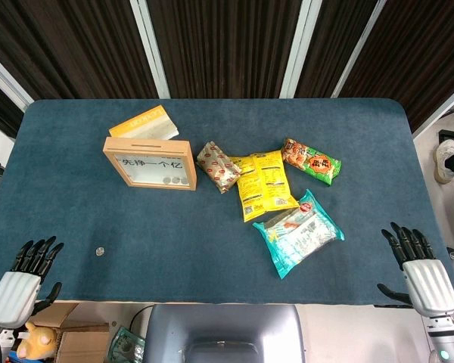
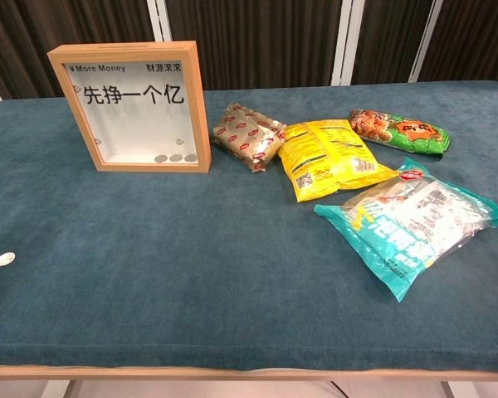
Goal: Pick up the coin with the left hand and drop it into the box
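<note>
Two views of a desk [image 1: 212, 249] covered in dark blue cloth, its far corners rounded. The coin [image 1: 100, 251] lay flat near the near-left corner, touching nothing; in the chest view it showed only as a small pale disc [image 2: 5, 259] near the left edge, its face too small to read. The box [image 1: 150, 163], a wood-framed case with a clear front bearing Chinese characters, stood upright towards the far-left part of the desk, well apart from the coin; a few coins rested along its inner floor, and a slot ran along its top edge in the head view. Behind it lay an orange card [image 1: 144, 122], partly hidden by the frame and not visible from the chest. Four snack packs lay right of the box: a brown one [image 1: 218, 166], a yellow one [image 1: 262, 184] overlapping it, a green one [image 1: 311, 160] further right, and a teal one [image 1: 298, 231] nearest the front edge. The left hand [image 1: 23, 281] hung off the near-left corner, fingers spread and holding nothing; the right hand [image 1: 419, 274] sat off the near-right corner, likewise spread and empty. Neither hand appeared in the chest view. Dark panels with pale vertical strips formed the backdrop; a cardboard carton [image 1: 68, 340] below the front edge was cut off.
</note>
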